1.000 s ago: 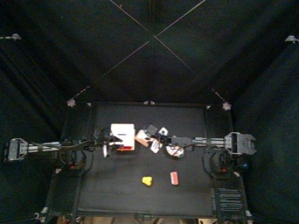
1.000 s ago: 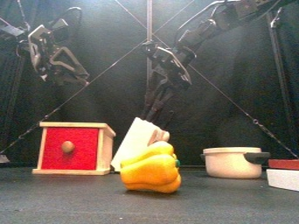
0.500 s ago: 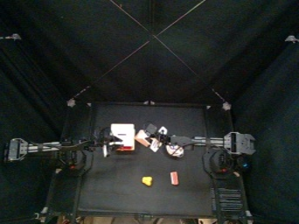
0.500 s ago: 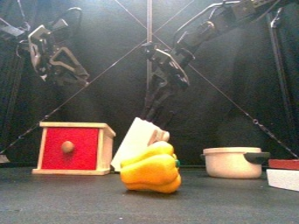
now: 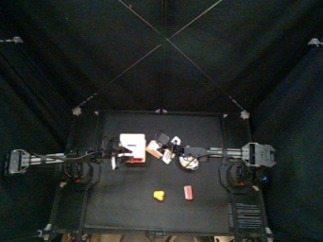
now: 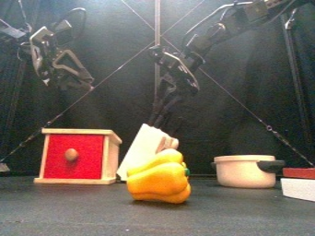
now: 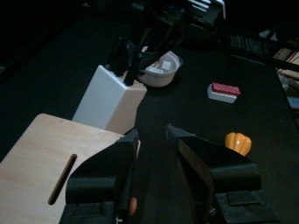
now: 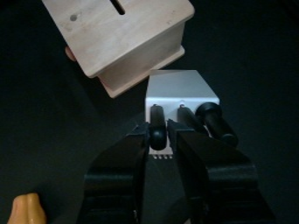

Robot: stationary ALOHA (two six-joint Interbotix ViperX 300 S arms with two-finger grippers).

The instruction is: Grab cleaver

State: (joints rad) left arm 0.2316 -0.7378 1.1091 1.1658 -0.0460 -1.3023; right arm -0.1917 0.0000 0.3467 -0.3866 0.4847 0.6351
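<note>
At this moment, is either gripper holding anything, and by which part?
Nothing is firmly held yet. The right gripper straddles one black handle standing in the knife block, jaws apparently not clamped. The left gripper hangs open and empty.

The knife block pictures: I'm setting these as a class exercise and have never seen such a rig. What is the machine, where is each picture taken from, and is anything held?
It is a robot with two black arms at a small black table. One camera looks down at a slant, one looks level from the table's front edge, and one rides on each wrist. On the table stand a white knife block, a red box with a wooden top, a yellow pepper, a pot and a small red block. The right gripper has its jaws on either side of one black handle in the block, with no firm grip visible. The left gripper hangs open over the box, empty.
</note>
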